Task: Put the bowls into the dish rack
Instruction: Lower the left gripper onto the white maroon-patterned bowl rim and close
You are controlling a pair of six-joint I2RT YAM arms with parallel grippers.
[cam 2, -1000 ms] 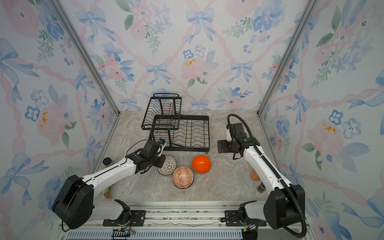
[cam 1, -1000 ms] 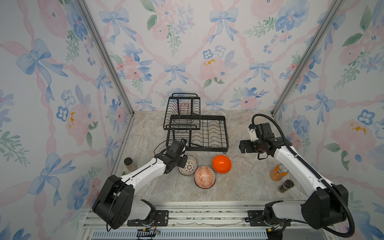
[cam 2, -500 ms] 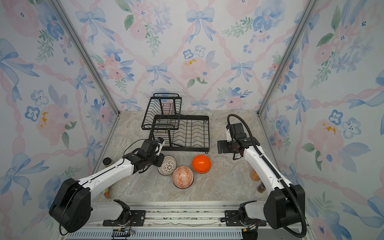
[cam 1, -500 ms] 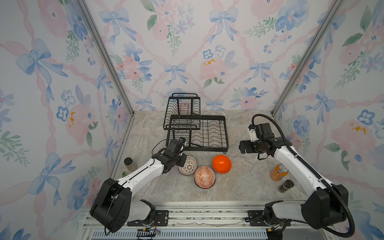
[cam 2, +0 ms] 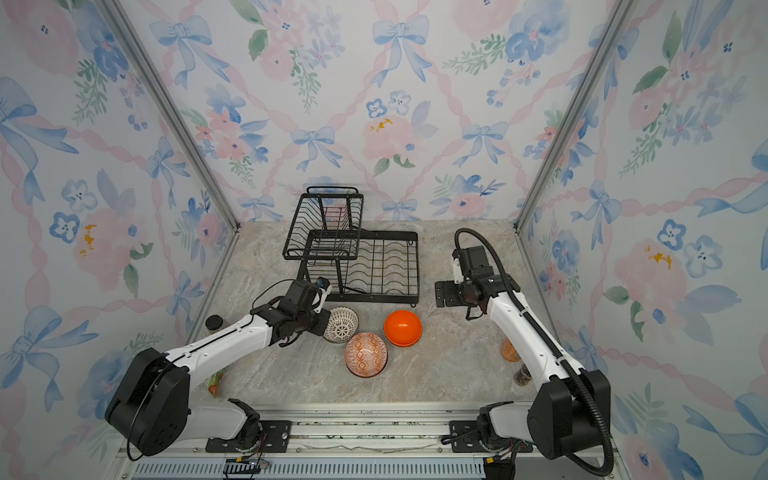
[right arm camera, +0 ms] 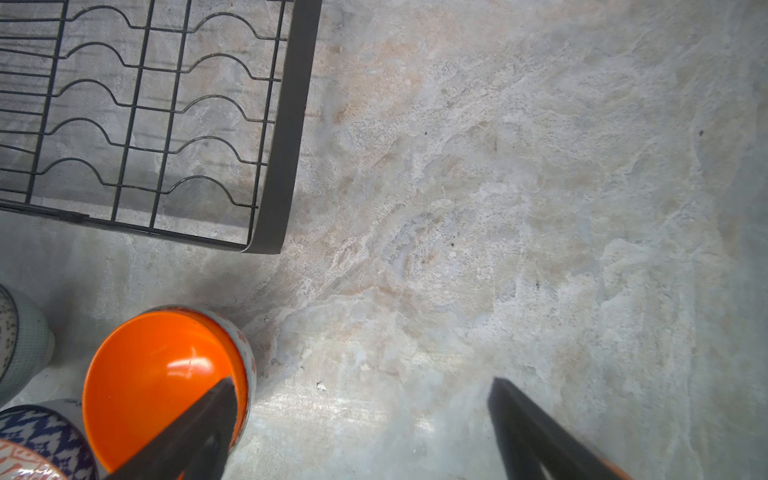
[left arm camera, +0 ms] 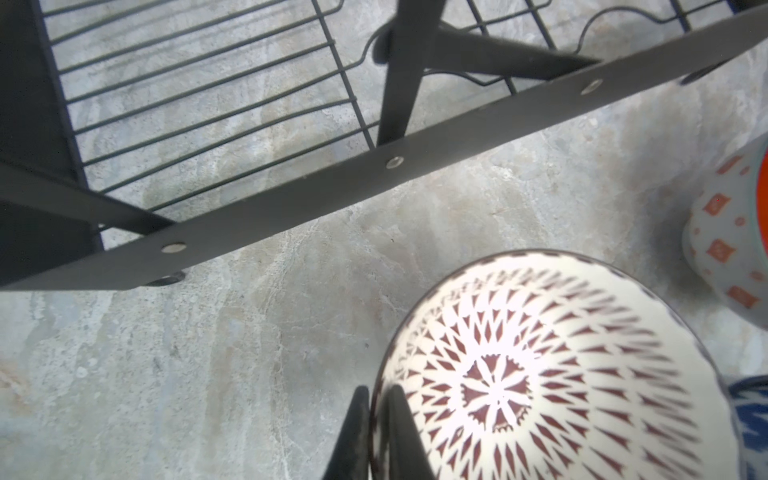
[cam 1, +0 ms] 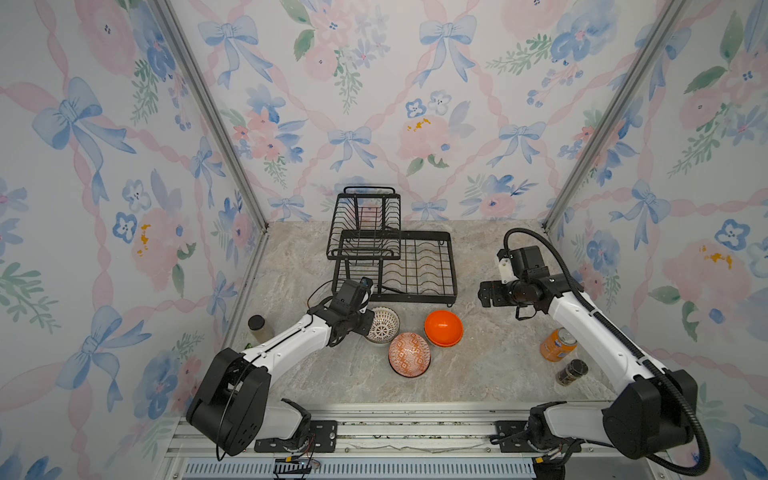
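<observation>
Left claw (left arm camera: 376,432) clamped on the rim of the white-black patterned bowl (left arm camera: 540,374); bowl apparently resting on the bench (cam 1: 498,374) just in front of the dish rack (left arm camera: 415,153). Right claw (right arm camera: 359,390) spread wide, holding nothing, above the bench right of the rack; plain orange bowl (cam 1: 444,327) and orange-white patterned bowl (cam 1: 409,354) beside the gripped one.

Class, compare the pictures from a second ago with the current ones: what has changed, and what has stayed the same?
The left gripper closed on the rim of the white-black patterned bowl, one finger inside, one outside. That bowl has shifted slightly back and to the right. Unchanged: the open right gripper, the plain orange bowl, the orange-white patterned bowl and the empty dish rack.
</observation>
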